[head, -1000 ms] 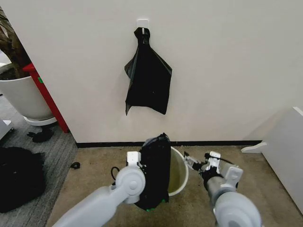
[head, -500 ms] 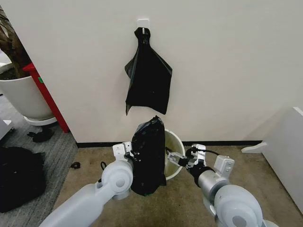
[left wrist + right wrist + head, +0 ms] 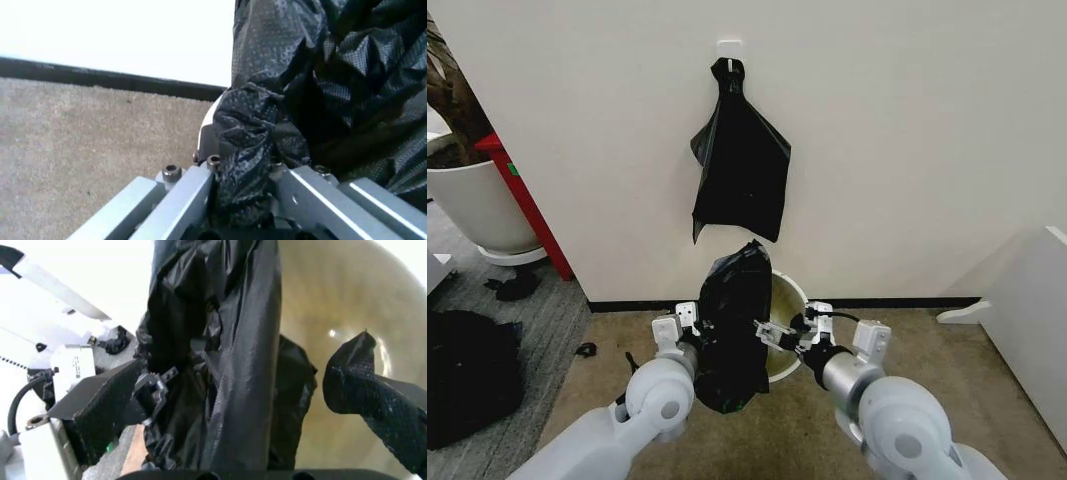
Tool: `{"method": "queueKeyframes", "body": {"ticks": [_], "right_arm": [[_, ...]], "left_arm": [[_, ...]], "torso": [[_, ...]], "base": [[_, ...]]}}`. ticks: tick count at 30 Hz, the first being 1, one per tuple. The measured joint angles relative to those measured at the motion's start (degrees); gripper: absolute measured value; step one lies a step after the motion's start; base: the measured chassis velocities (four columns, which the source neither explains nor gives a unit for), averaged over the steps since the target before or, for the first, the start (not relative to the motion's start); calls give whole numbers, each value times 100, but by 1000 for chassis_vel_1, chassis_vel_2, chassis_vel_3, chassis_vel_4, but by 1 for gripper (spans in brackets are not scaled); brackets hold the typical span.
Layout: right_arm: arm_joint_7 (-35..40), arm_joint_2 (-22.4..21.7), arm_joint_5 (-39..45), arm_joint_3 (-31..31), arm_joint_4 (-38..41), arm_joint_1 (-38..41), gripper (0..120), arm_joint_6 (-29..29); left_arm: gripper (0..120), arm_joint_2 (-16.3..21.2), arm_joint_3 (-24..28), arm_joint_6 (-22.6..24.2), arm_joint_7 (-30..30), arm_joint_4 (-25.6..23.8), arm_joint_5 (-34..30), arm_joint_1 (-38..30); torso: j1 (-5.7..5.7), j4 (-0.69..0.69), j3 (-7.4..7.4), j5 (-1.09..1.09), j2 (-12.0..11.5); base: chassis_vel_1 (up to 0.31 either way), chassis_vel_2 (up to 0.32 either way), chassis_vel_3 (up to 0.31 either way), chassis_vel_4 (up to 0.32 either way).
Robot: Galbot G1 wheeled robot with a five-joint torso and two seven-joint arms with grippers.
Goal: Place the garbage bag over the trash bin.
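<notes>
1. Black, glossy and crinkled, the garbage bag (image 3: 735, 325) hangs as a tall upright mass in front of the trash bin (image 3: 788, 300), covering the bin's left side as seen from the head view; its peak rises above the bin's rim and its lower end hangs down near the carpet (image 3: 987, 420).
2. White and round, the trash bin stands on the carpet just before the wall's dark skirting (image 3: 907, 302), its yellowish inside open to view on the right of the bag.
3. Left pincer (image 3: 689, 330): raised beside the bag's left edge, pressed together on a gathered fold of the film; the left wrist view shows the plastic (image 3: 320, 90) bunched between the metal fingers (image 3: 183, 200), with the bin's rim just behind.
4. Right pincer (image 3: 772, 335): reaching in from the right at the bin's mouth, touching the bag's right edge. In the right wrist view the film (image 3: 220, 365) drapes across the fingers, and a strip of it wraps one finger (image 3: 373, 395) over the bin's interior (image 3: 340, 300); the fingers are spread.
5. Background: a second black bag (image 3: 739, 160) hangs from a wall hook (image 3: 728, 48) above the bin; a large white plant pot (image 3: 472, 200) stands at far left, and a dark heap (image 3: 467, 375) lies on the floor below it.
</notes>
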Motion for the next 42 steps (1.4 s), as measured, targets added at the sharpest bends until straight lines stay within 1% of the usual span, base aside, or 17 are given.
{"method": "queueKeyframes", "body": {"ticks": [2,5,8,11,12,13,15,18,19,20,21,24,25,27,31,36,42], "right_arm": [[39,60,53,-126,-88,90,100,14],[103,108,144,-194,-161,171,100,28],[288,229,403,-288,-318,337,89,60],[351,276,463,-338,-411,421,79,78],[368,289,474,-349,-439,440,74,85],[368,289,474,-349,-439,440,74,85],[390,309,496,-354,-480,457,64,95],[394,321,496,-354,-490,437,54,105],[394,321,496,-354,-490,437,54,105],[395,323,491,-354,-490,422,50,109],[392,323,467,-354,-479,380,35,122],[391,322,455,-354,-463,369,26,125],[391,322,455,-354,-463,369,26,125],[391,319,434,-354,-449,358,14,126],[389,312,403,-351,-425,334,0,126],[387,287,378,-320,-344,295,0,125],[367,100,393,-58,-52,103,0,120]], "left_arm": [[0,18,-15,-37,88,-1,175,54],[0,20,-21,-50,130,-12,260,83],[0,19,-36,-63,181,-55,362,140],[0,29,-46,-68,213,-102,421,203],[0,37,-55,-68,222,-120,442,234],[0,37,-55,-68,222,-120,442,234],[0,55,-91,-68,246,-156,494,308],[0,72,-110,-71,270,-169,549,362],[0,72,-110,-71,270,-169,549,362],[0,76,-116,-72,275,-171,562,373],[0,75,-126,-75,283,-172,582,378],[0,62,-126,-76,285,-172,590,374],[0,62,-126,-76,285,-172,590,374],[0,54,-124,-77,285,-172,614,377],[0,55,-126,-76,285,-178,639,413],[0,65,-155,-77,286,-181,656,440],[0,54,-232,-88,293,-165,676,486]], "torso": [[0,0,0,0,0],[0,-1,0,0,0],[0,-1,0,0,0],[0,0,0,0,0],[0,-1,0,0,0],[0,-1,0,0,0],[0,0,0,0,0],[0,-1,0,0,0],[0,-1,0,0,0],[0,0,0,0,0],[0,-1,0,0,0],[0,-1,0,0,0],[0,-1,0,0,0],[0,-1,0,0,0],[0,-1,0,0,0],[0,-1,0,1,0],[0,-1,0,1,0]], "base": [[0,0,0,0],[0,0,0,0],[0,0,0,0],[0,0,0,0],[0,0,0,0],[0,0,0,0],[0,0,0,0],[0,0,0,0],[0,0,0,0],[0,0,0,0],[0,0,0,0],[0,0,0,0],[0,0,0,0],[0,0,0,0],[0,0,0,0],[0,0,0,0],[0,0,0,0]]}}
